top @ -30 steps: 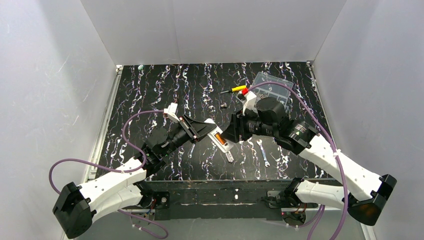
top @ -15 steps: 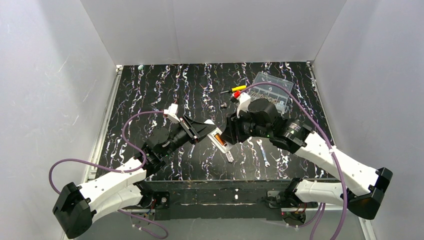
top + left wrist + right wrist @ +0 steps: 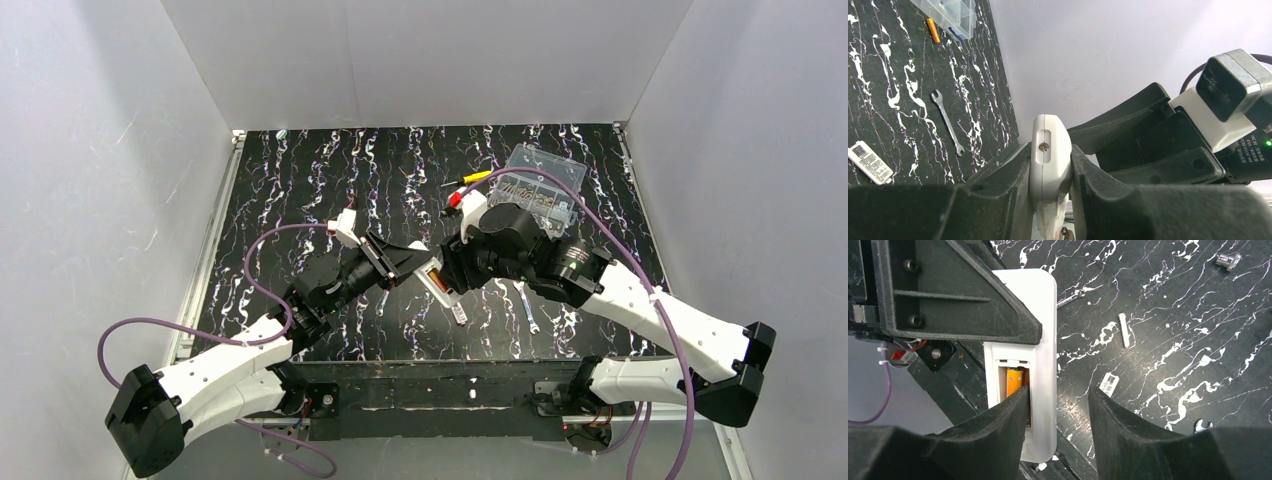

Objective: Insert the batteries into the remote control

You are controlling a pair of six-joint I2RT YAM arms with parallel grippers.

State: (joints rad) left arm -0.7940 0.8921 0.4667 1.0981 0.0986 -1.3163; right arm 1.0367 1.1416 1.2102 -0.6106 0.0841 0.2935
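- The left end effector (image 3: 1049, 155) is pinching a small slim white rectangular remote control (image 3: 1045, 370) by its broad faces, near one end. Both fingers are pressing flat against it and holding it off the black, white-veined surface (image 3: 1173, 340).
- The remote control is jutting out past the left fingertips toward the right end effector (image 3: 1058, 395), and its open recessed compartment is facing the right wrist camera.
- One slim orange cylindrical battery (image 3: 1014, 382) is lying lengthwise in that compartment, at the side nearer the left end effector.
- The right end effector's fingers are standing spread, with nothing clamped between them. One fingertip (image 3: 1018, 405) is overlapping the compartment above the battery's lower end; whether it is touching cannot be told. The other finger is sitting past the remote control's outer edge.
- On the surface beyond the right fingertips, a white barcode label strip (image 3: 1108, 383), a thin white stick (image 3: 1123, 330) and a flat steel spanner (image 3: 527, 305) are lying well apart from one another.
- Behind the right end effector's wrist, a clear plastic compartment box (image 3: 540, 185) is resting with a yellow-handled screwdriver (image 3: 470, 178) just beside it.
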